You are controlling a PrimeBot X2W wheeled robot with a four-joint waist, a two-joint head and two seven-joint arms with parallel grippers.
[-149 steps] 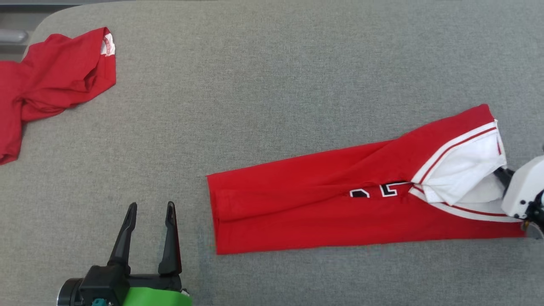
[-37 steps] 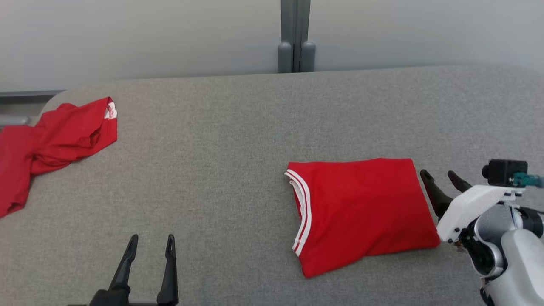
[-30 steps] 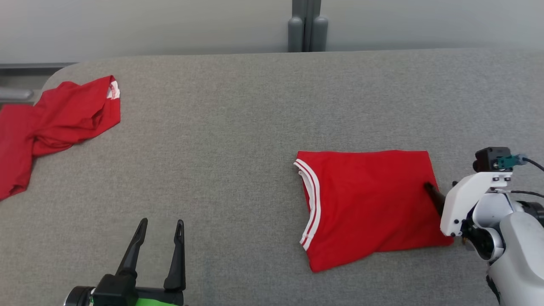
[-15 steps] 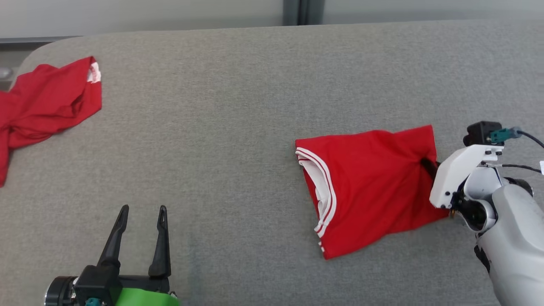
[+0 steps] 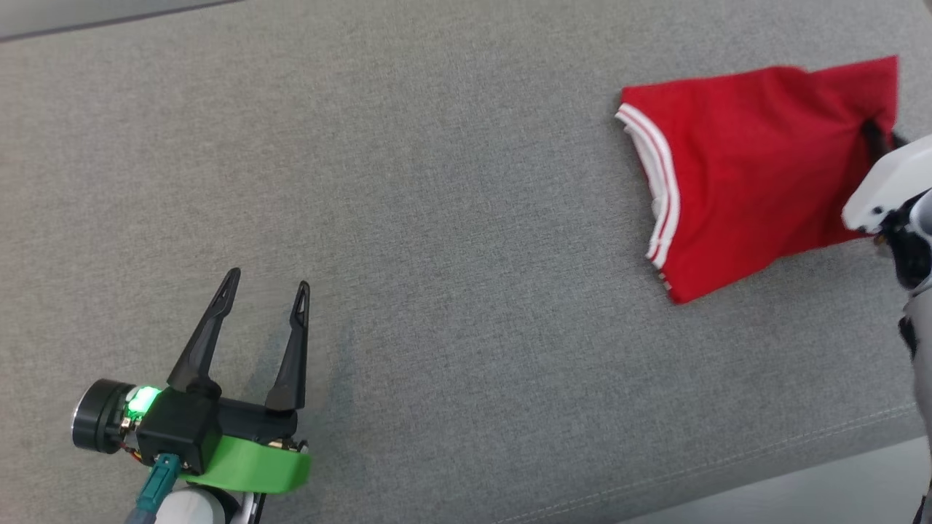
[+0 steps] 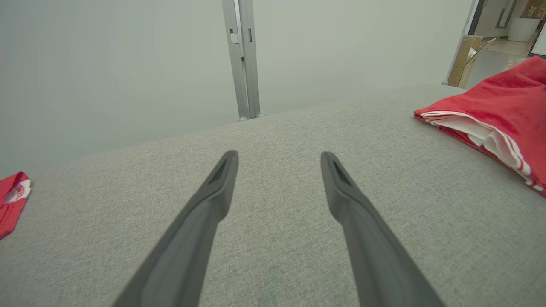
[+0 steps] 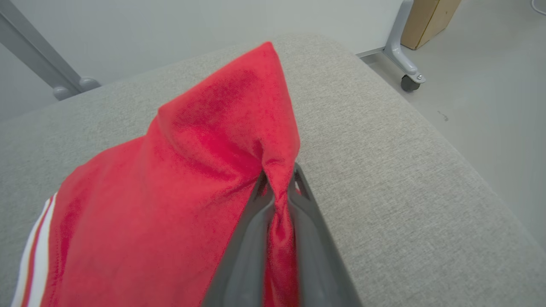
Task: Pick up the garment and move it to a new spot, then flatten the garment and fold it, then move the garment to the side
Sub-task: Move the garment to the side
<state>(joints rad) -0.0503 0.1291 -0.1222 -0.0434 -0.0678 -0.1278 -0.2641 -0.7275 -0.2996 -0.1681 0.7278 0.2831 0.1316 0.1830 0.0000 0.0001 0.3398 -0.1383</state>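
Item 1 — garment (image 5: 757,167): red and folded, with white-striped trim along its left edge in the head view. It lies on the grey bench (image 5: 437,182) toward the far right. Its right corner is lifted off the surface and drawn up into a peak.

Item 2 — my right claw (image 7: 278,187): the fingers are pressed nearly together, pinching the bunched right corner of the garment. In the right wrist view, red fabric runs down the narrow gap between the two fingers.

Item 3 — my left claw (image 5: 266,280): the fingers are spread wide with nothing between them. It sits over bare bench at the lower left of the head view, well apart from the garment.

Item 4 — second red cloth (image 6: 13,200): a small part with a white patch shows at the left edge of the left wrist view. It lies on the bench, well apart from the folded garment.

Item 5 — surroundings: a pale wall with a grey upright post (image 6: 243,59) stands behind the bench. A castor foot (image 7: 405,64) and a cardboard box (image 7: 431,17) stand on the floor past the bench's rounded end.
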